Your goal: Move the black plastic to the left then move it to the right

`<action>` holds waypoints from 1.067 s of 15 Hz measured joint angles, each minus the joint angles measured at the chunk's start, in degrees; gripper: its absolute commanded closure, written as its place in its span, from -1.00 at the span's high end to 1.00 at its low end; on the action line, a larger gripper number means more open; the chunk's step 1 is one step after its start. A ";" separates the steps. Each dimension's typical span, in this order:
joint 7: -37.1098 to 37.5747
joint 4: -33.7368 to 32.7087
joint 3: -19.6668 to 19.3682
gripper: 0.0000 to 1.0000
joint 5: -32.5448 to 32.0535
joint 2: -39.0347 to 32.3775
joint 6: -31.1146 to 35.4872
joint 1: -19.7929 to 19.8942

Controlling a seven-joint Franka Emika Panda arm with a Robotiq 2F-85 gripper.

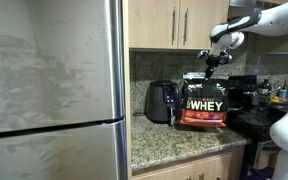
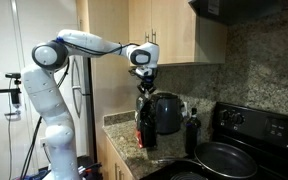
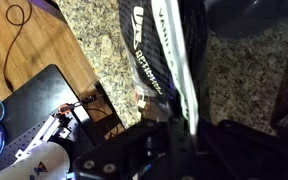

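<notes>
The black plastic bag (image 1: 204,102) with white "WHEY" lettering and a red band hangs upright from my gripper just above the granite counter (image 1: 164,140), beside the black egg-shaped air fryer (image 1: 161,102). My gripper (image 1: 211,68) is right at the bag's top edge. In an exterior view the bag (image 2: 145,122) shows edge-on under the gripper (image 2: 144,85). In the wrist view the gripper (image 3: 181,128) is shut on the bag's top seam (image 3: 169,55), which runs between the fingers.
A steel fridge (image 1: 49,90) fills the side beyond the air fryer. A black stove (image 2: 234,150) with a pan stands past the bag, with a dark bottle (image 2: 192,130) near it. Wooden cabinets (image 1: 174,22) hang overhead.
</notes>
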State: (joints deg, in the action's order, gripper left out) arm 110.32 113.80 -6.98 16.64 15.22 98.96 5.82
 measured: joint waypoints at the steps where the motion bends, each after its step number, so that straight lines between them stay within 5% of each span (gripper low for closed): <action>1: -0.01 0.54 0.03 -0.98 -0.19 -0.39 0.04 0.16; 9: 0.02 1.34 -0.35 -1.00 -0.71 -6.68 0.42 1.16; 16: -4.76 -5.62 -3.80 -1.00 1.42 -15.43 7.30 3.34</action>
State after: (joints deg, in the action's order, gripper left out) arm 105.56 108.17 -10.78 18.06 -0.21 106.26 9.16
